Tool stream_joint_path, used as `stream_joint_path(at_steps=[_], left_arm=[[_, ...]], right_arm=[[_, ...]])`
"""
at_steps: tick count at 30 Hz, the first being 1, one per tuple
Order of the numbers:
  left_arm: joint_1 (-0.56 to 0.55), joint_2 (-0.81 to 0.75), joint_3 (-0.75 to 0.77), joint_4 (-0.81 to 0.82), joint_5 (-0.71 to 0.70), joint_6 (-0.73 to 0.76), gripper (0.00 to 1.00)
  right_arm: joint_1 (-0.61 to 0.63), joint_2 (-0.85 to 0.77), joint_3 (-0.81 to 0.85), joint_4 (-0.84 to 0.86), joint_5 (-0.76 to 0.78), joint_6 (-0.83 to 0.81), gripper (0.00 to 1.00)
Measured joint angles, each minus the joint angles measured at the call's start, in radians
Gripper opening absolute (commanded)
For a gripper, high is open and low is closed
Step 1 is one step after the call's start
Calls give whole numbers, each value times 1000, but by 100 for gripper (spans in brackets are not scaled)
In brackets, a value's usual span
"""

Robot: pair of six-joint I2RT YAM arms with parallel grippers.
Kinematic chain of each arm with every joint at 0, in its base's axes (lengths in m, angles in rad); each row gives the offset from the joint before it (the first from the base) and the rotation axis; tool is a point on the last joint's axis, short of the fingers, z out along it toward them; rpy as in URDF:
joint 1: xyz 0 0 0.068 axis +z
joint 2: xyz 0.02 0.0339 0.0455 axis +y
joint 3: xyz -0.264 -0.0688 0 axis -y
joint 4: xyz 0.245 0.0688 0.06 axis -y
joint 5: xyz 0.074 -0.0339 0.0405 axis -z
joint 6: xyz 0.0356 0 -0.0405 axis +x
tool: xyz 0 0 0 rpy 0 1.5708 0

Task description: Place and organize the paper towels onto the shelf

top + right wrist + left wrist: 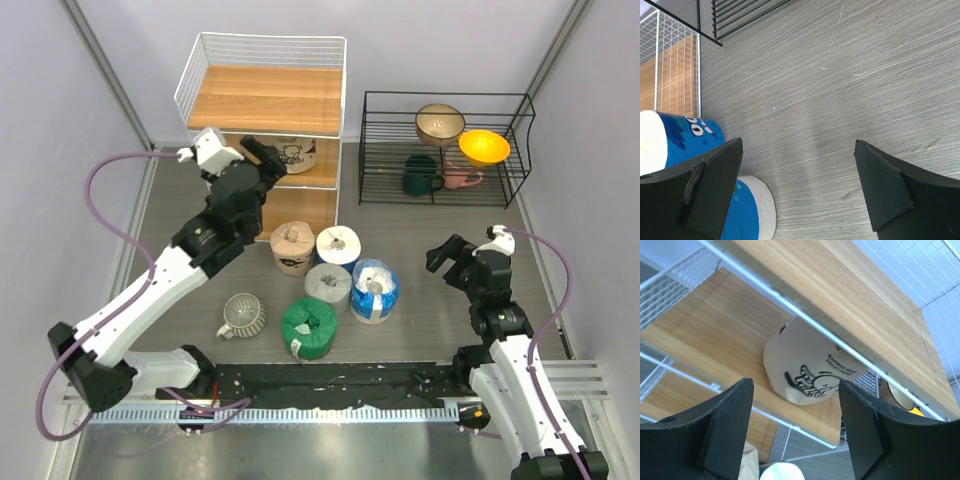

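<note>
The tall white wire shelf with three light wooden boards [270, 98] stands at the far side of the grey worktop [420, 225]. One tan paper towel roll with a black cartoon print [295, 154] is on the middle board, partly under the top board. The left fingers [262, 153] are at the front of this tier, just beside that roll. In the left wrist view they are spread apart, one on each side of the roll, and they do not grip it.

Five more rolls stand close together on the worktop in front of the shelf. They are a second tan roll [293, 247], a white roll with blue print [338, 244] just beside it on the right, a grey roll [328, 285], a blue and white roll [374, 290], and a green roll [308, 327] nearest to the arm bases. A ribbed pale mug [242, 316] lies to the left of the green roll.

The right fingers [448, 258] hang over bare worktop to the right of the rolls. They are wide apart and hold nothing.

A low black wire rack [385, 150] to the right of the shelf holds a gold bowl [440, 123], an orange bowl [484, 147], a dark green mug [421, 176] and a pink mug [462, 178].
</note>
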Motion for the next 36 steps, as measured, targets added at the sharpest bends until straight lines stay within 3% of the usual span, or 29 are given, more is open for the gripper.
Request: stream_joint_path(at_steps=[8,13,22,36], left_arm=[[5,-284,-184,-50,23,-7,86],[11,-345,-254,-150,76,-61,94],[11,-216,-479,-198,250,-226,99],[11,-85,-492,-208,311,-299,99]], right_arm=[[0,8,0,0,-2,0,99],[0,8,0,0,-3,0,99],[0,13,0,0,-4,-3,99],[0,13,0,0,-7,-2,99]])
